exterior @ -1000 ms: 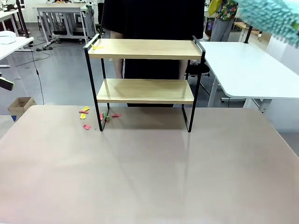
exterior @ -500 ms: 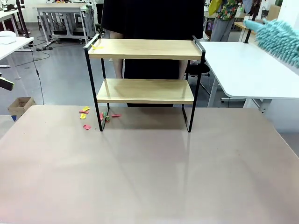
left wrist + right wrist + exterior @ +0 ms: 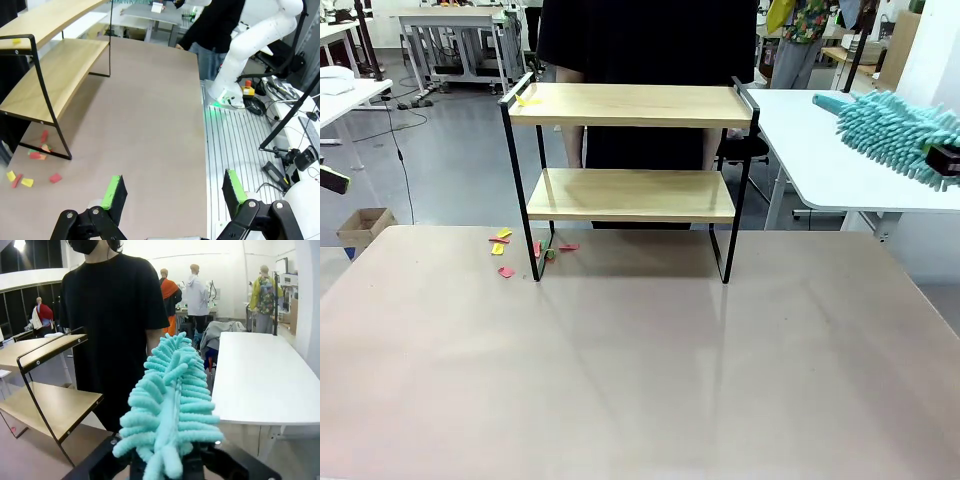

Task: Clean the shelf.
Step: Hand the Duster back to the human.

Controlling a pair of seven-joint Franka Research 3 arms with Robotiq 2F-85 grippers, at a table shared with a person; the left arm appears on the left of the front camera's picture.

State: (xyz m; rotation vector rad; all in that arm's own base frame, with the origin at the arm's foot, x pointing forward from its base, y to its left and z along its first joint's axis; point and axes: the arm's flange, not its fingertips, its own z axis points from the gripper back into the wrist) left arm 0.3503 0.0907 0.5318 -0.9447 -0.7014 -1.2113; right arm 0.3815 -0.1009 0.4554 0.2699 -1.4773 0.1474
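Observation:
The shelf (image 3: pixel 630 170), two light wooden boards in a thin black frame, stands at the table's far middle. A small yellow scrap (image 3: pixel 527 99) lies on its top board's left end. My right gripper (image 3: pixel 947 160) is at the picture's right edge, well right of the shelf, shut on a fluffy teal duster (image 3: pixel 892 133) that points left over the white side table. In the right wrist view the duster (image 3: pixel 172 400) rises from my shut right gripper (image 3: pixel 170 467), with the shelf (image 3: pixel 47 390) off to the left. My left gripper (image 3: pixel 173 190) hangs open and holds nothing, above the table's near side.
Red, yellow and green scraps (image 3: pixel 505 250) lie on the table by the shelf's left foot; the same scraps (image 3: pixel 30 167) show in the left wrist view. A person in a black shirt (image 3: pixel 645 40) stands behind the shelf. A white side table (image 3: pixel 840 150) is at the right.
The duster has come down from the top right corner and now lies lower, more level, pointing left. The shelf and scraps have not moved.

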